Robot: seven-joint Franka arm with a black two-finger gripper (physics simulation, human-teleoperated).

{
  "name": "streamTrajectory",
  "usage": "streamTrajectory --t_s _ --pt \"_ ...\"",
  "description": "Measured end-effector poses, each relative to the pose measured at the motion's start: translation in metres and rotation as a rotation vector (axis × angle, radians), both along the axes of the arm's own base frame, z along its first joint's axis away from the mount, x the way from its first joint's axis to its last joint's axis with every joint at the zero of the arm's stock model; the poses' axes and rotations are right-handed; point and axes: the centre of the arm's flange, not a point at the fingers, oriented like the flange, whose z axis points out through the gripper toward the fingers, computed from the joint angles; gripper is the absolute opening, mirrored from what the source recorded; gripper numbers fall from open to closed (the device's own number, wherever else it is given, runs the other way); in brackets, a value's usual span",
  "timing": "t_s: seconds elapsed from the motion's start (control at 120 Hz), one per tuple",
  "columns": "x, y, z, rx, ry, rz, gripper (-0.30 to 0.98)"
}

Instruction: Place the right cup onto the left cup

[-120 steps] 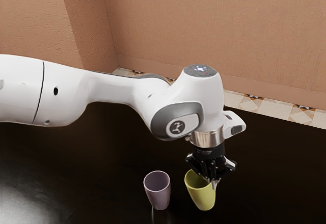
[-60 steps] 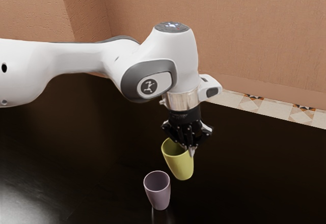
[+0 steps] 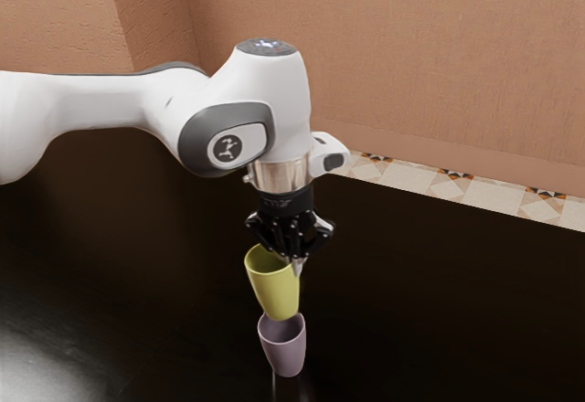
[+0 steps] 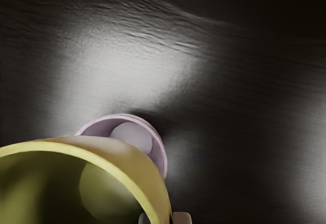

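We see a yellow cup (image 3: 279,294) with a smooth skin, like plastic or glazed ceramic, softly shiny on its outer side. The mauve cup (image 3: 287,357) looks equally smooth, with a gentle sheen. Under them our dark tabletop (image 3: 430,320) is glossy, throwing back bright, blurry reflections, with fine ripples in its finish. Our arm (image 3: 284,96) has smooth white casing with a low gloss, and a collar (image 3: 281,175) of shiny metal. Our gripper (image 3: 292,259) is black. The wall (image 3: 420,46) looks matt and finely textured.
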Motion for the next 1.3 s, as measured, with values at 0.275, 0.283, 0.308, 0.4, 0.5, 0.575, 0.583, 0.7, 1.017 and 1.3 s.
streamTrajectory --t_s 0.275,0.283,0.308,0.4,0.5,0.575,0.583,0.7,1.017,1.3 --pt "0.01 0.015 -0.016 0.01 0.024 0.029 -0.1" --pt "0.01 0.015 -0.016 0.01 0.025 0.029 -0.1" --pt "0.011 0.016 -0.018 0.011 0.027 0.031 -0.1" --pt "0.014 0.018 -0.023 0.012 0.033 0.035 -0.1" --pt "0.018 0.019 -0.027 0.013 0.038 0.039 -0.1" --pt "0.019 0.019 -0.03 0.014 0.042 0.04 -0.1" --pt "0.019 0.019 -0.03 0.015 0.042 0.04 -0.1" --pt "0.019 0.011 -0.034 0.015 0.047 0.027 -0.1" --pt "0.004 -0.017 -0.033 0.013 0.042 -0.031 -0.1" --pt "0.008 -0.005 -0.03 0.012 0.037 -0.008 -0.1"
